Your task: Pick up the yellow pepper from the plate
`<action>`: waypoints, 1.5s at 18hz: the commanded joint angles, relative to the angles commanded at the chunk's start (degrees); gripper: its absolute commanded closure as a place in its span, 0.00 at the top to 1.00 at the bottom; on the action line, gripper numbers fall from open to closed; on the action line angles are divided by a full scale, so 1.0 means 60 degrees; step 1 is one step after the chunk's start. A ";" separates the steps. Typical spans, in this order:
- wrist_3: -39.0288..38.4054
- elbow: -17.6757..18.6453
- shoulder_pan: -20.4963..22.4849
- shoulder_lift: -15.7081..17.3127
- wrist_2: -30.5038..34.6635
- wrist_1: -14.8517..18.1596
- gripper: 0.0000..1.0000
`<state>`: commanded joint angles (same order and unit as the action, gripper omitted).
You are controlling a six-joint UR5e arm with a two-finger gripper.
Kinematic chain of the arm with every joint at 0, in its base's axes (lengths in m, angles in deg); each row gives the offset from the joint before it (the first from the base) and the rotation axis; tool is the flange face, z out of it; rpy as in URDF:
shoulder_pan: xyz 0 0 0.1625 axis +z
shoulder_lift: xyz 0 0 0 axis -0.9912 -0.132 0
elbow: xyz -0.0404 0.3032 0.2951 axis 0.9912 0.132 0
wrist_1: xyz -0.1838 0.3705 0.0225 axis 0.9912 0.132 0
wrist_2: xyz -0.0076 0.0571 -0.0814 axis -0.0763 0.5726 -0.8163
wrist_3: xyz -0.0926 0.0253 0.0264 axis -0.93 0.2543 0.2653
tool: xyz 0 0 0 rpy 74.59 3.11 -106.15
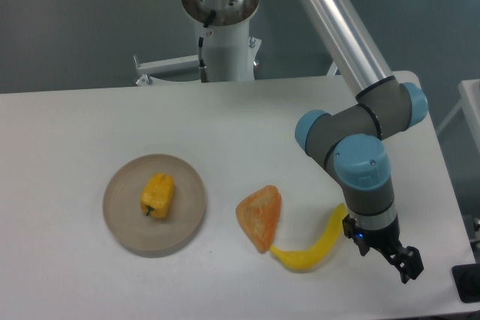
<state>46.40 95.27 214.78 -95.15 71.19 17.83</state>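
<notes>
Yellow pepper (157, 195) centered on plate (120, 215), hand (403, 261) near table's front-right edge, grip state unclear

Even, diffuse overhead light filling scene; white table (90, 125) reading bright but not blowing out. Shadows staying soft and short: faint dark rim showing under plate (127, 219) at lower edge, thin shadow hugging banana (315, 249) underside. Broad highlight streak running along silver arm tube (337, 28); mild sheen sitting on blue joint caps. Background beyond table going dim grey. Overall sharpness looking moderate, slight softness and compression noise showing on fine edges; gripper (405, 264) appearing dark, detail hard to read.
</notes>
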 joint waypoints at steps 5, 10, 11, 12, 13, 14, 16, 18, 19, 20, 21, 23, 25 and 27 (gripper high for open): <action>-0.0117 0.0029 -0.0029 0.0000 0.0044 0.0000 1.00; -0.0175 0.0205 -0.0132 0.0292 0.0000 0.0058 1.00; -0.0190 0.0336 -0.0132 0.0438 0.0000 0.0073 1.00; -0.0190 0.0511 -0.0132 0.0599 0.0000 0.0073 1.00; -0.0190 0.0701 -0.0146 0.0760 -0.0014 0.0088 1.00; -0.0219 0.0921 -0.0175 0.0965 -0.0087 0.0073 1.00; -0.0613 0.1243 -0.0205 0.1433 -0.0277 0.0146 1.00; -0.1155 0.1682 -0.0220 0.1931 -0.0526 0.0467 1.00; -0.1375 0.1902 -0.0249 0.2180 -0.0571 0.0570 1.00; -0.1652 0.2180 -0.0351 0.2444 -0.0629 0.0658 1.00; -0.1974 0.2502 -0.0424 0.2736 -0.0688 0.0703 1.00; -0.2896 0.3277 -0.0527 0.3410 -0.1110 0.0718 1.00; -0.3921 0.3879 -0.0717 0.3996 -0.1944 0.0747 1.00; -0.4990 0.4480 -0.0980 0.4378 -0.2459 0.0733 1.00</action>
<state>16.46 122.15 208.90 -68.88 56.43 22.23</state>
